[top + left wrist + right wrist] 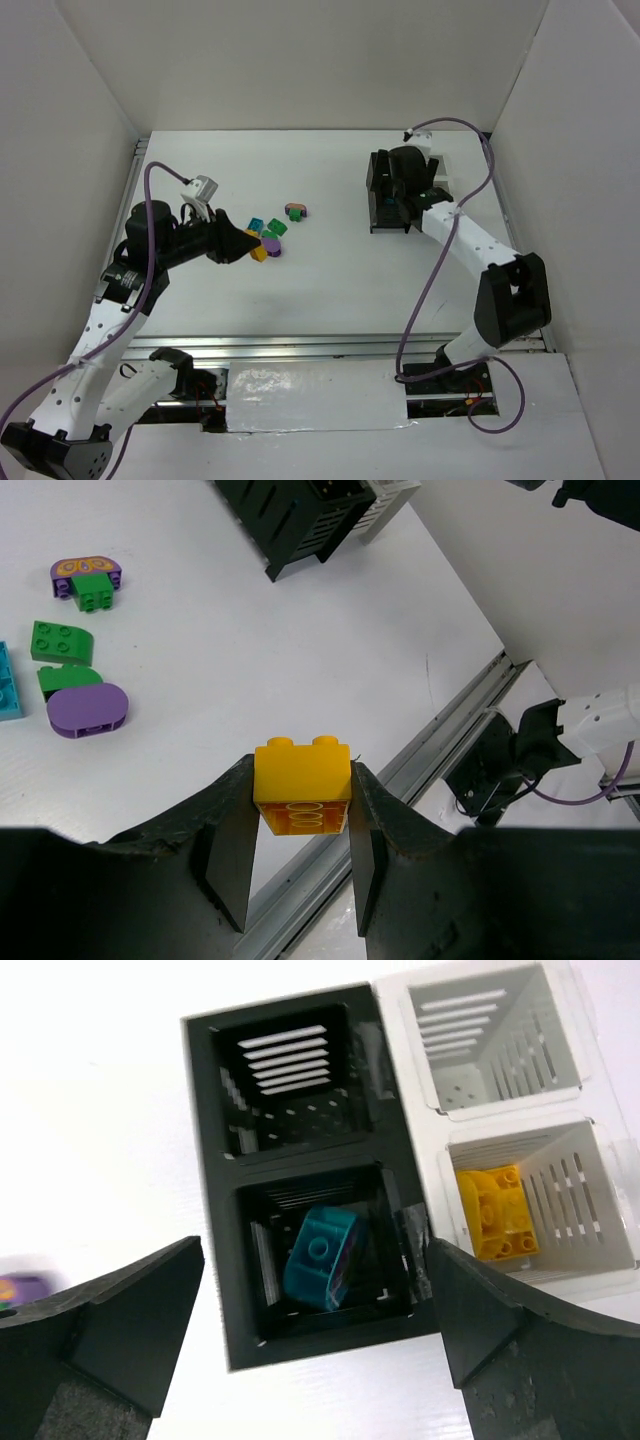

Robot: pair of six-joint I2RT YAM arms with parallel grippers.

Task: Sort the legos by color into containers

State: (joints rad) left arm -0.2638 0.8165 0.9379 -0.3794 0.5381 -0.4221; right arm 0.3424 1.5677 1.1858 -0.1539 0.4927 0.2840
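My left gripper (301, 815) is shut on a yellow brick (302, 772), whose hollow underside shows; in the top view that gripper (246, 245) is at the lego pile (270, 229). Loose on the table are a purple-and-green piece (87, 577), two green bricks (62, 641), a purple oval (88, 709) and a teal brick (8, 680). My right gripper (315, 1248) is open and empty above the containers (385, 195). The near black bin (225, 1260) holds a teal brick (322, 1258). The near white bin (600, 1210) holds a yellow brick (497, 1212).
The far black bin (290, 1075) and far white bin (490, 1035) show no bricks. A metal rail (300, 345) runs along the table's near edge. White walls (70, 120) close in the left, back and right sides.
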